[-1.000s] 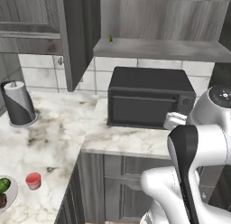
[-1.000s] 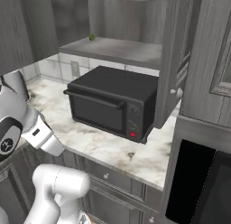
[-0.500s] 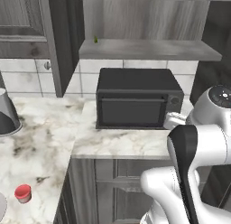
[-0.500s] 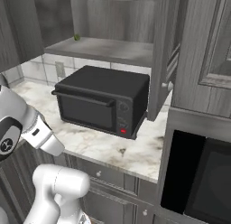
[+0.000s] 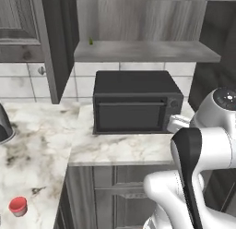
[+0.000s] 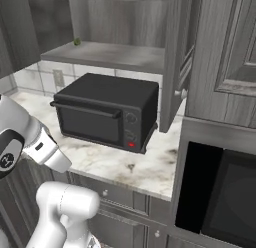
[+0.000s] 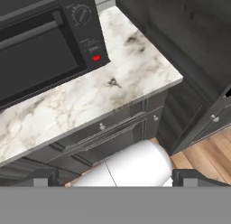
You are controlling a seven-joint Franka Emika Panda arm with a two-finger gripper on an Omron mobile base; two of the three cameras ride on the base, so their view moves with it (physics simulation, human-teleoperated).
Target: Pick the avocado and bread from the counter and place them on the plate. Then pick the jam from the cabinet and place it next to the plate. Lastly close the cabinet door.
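The cabinet [image 5: 138, 50] stands open above the black microwave, its grey shelf [image 6: 110, 56] bare but for a tiny green object. One cabinet door [image 5: 50, 48] hangs open on the left, and another cabinet door [image 6: 175, 62] is open on the right, edge-on with its knob low. The red jam [image 5: 18, 206] sits on the marble counter [image 5: 115, 147] at the lower left. My gripper [image 7: 113, 179] is open and empty, its fingertips [image 7: 45, 178] hovering over the counter's corner and the drawers below. The plate, avocado and bread are out of view.
A black microwave [image 5: 133, 108] sits on the counter under the shelf. A small green object [image 6: 77, 41] lies at the shelf's back left. A dark built-in oven [image 6: 220, 192] fills the tall unit at the right. A dark rounded object [image 5: 3, 126] stands at the far left.
The base has driven, so the whole scene has shifted and the microwave is further left in view. The plate has slid out of the left base view. The gripper stays open.
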